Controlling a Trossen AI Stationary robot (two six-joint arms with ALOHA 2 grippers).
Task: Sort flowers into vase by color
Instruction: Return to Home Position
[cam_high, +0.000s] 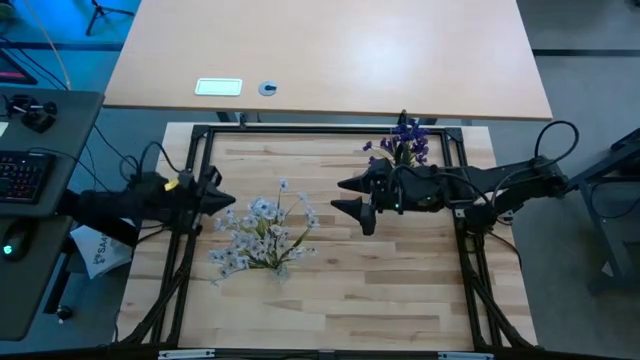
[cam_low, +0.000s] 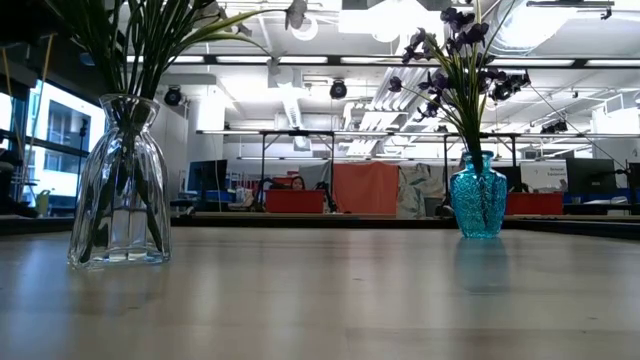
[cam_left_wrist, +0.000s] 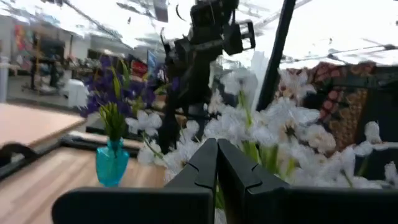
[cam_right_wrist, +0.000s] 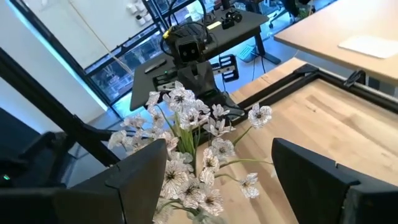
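Observation:
The pale white-bluish flowers stand with their stems in a clear glass vase left of the table's middle. The dark purple flowers stand in a small blue vase near the far right edge. My left gripper is shut and hovers just left of the white blooms. My right gripper is open, to the right of the white bunch and facing it, with nothing between its fingers. The blue vase also shows in the left wrist view.
A black metal frame borders the wooden table. Bare wood lies on the near side of the vases. Beyond the far edge, a second tabletop holds a white card and a small round object. A keyboard desk stands to the left.

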